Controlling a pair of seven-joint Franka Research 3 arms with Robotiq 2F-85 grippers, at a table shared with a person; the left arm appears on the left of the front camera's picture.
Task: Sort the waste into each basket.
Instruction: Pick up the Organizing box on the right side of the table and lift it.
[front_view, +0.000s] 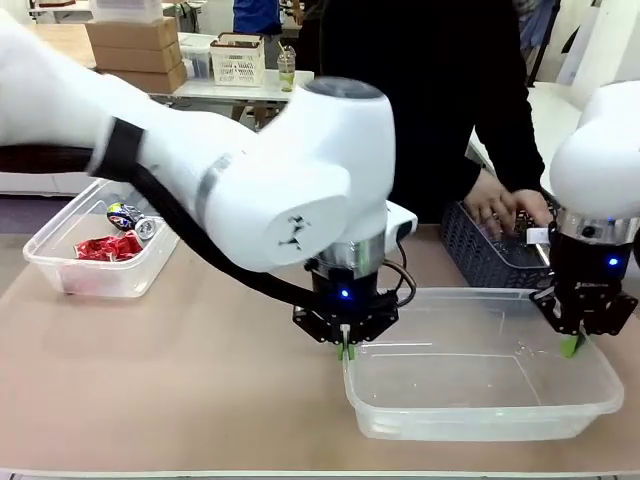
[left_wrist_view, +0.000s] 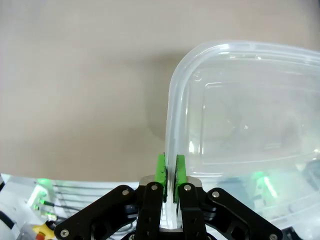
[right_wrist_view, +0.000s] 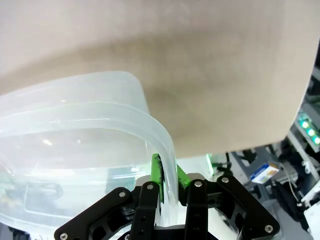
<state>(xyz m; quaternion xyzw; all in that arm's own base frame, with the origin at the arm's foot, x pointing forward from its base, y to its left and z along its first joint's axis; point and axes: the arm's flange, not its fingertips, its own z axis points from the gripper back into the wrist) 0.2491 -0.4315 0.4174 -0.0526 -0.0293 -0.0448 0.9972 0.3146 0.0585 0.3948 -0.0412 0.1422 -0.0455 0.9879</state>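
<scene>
An empty clear basket sits at the front right of the table. My left gripper is shut on its left rim, and the left wrist view shows the green pads pinching that clear wall. At the opposite end my right gripper is shut on the right rim, whose wall runs between the pads. A second clear basket stands at the far left and holds waste: a crumpled red wrapper and a black-blue can.
A dark grey lattice basket stands behind the right clear tub. A person's hand reaches into it. The tan tabletop lies bare between the two clear tubs.
</scene>
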